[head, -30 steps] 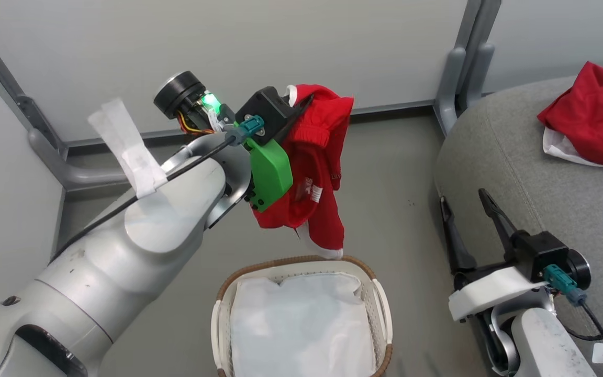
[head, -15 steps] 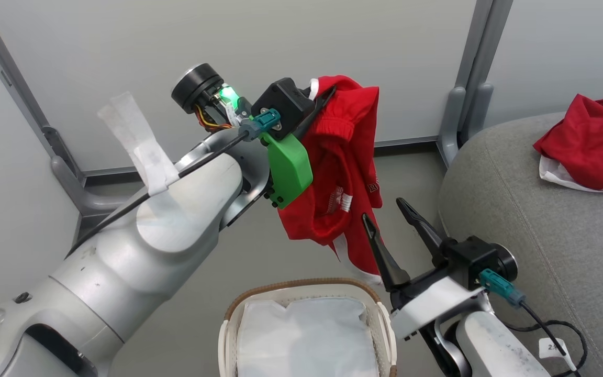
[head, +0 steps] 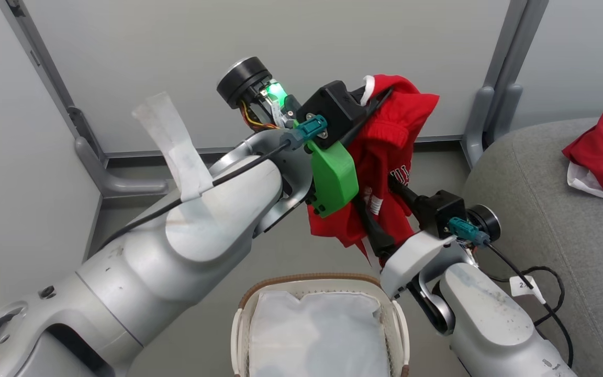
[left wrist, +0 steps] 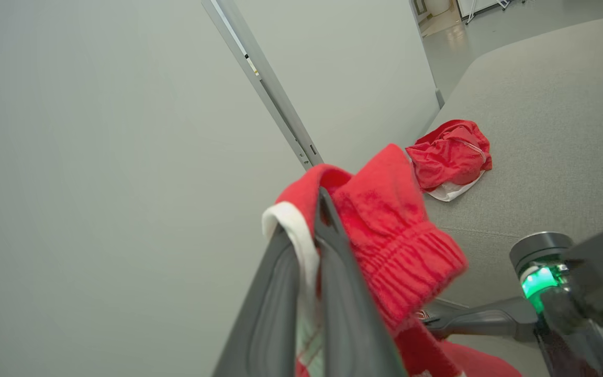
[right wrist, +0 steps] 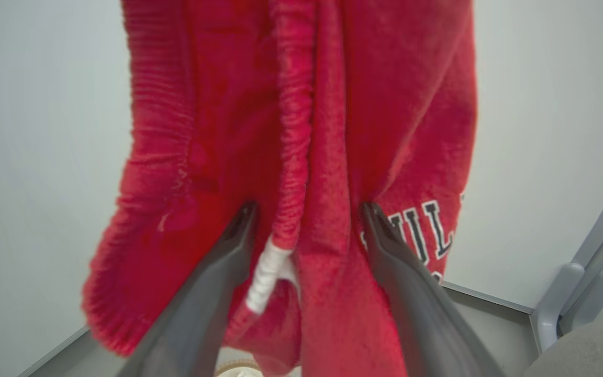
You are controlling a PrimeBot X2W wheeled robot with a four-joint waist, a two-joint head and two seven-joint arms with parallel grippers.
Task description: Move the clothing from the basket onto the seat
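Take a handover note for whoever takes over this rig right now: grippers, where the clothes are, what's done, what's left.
Left gripper: shut on the hanging red garment, lifted clear of the basket.
Right gripper: open, fingers straddling a fold of that garment, not closed.
Done: the other red garment lies on the seat; no red shows in the basket.
Left: carry the held garment to the seat and release.
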